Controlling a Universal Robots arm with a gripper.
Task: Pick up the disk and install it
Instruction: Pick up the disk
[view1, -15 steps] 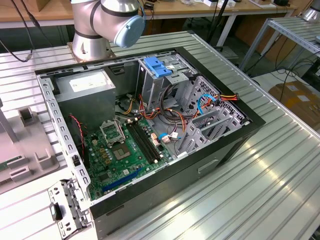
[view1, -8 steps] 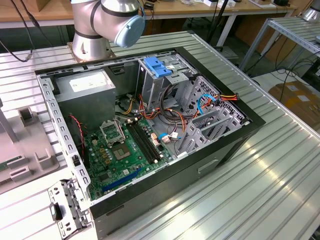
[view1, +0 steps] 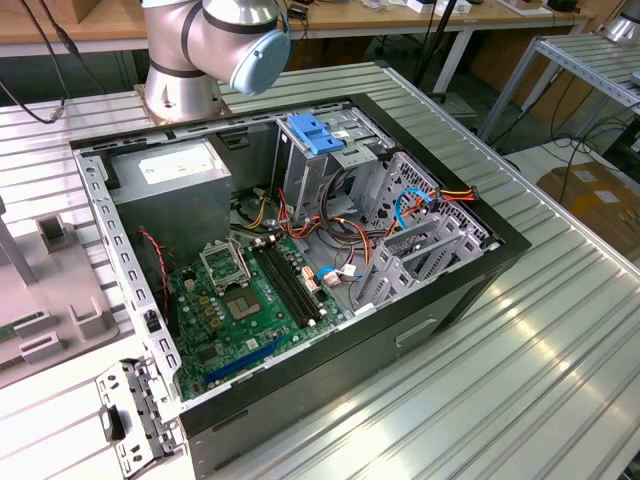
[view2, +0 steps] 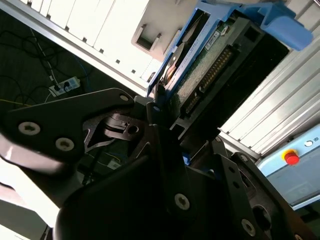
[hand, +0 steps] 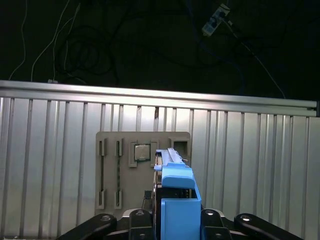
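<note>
DESK: What were your jaws doing when the shutter went?

ARM: They were pinched tight on the disk. My gripper had it clamped from both sides, with dark linkage showing on either flank in the first wrist view.

DESK: And where was the disk?

ARM: It was in the air, off the slatted table, hanging over the grey tray without touching it. In the second wrist view its blue rail and connector edge ran away from my knuckles. Its blue tab was at the far end, and a corner of the tray showed behind it.

DESK: Was anything in the tray?

ARM: A square chip sat in one of its pockets. The long slots beside that pocket held memory sticks.

DESK: Place the computer for the readers.

ARM: In the exterior view, the open computer case lay just beside the tray, on the exterior view's right. The green motherboard was on the case floor, nearer the tray. The grey power box with its white label stood at the back. The pale-blue ribbed clip capped the drive cage, well apart from the tray. My own arm's base joint stood behind the case.

DESK: Anything past the table?

ARM: A red button sat on a pale unit, far from the tray.
</note>
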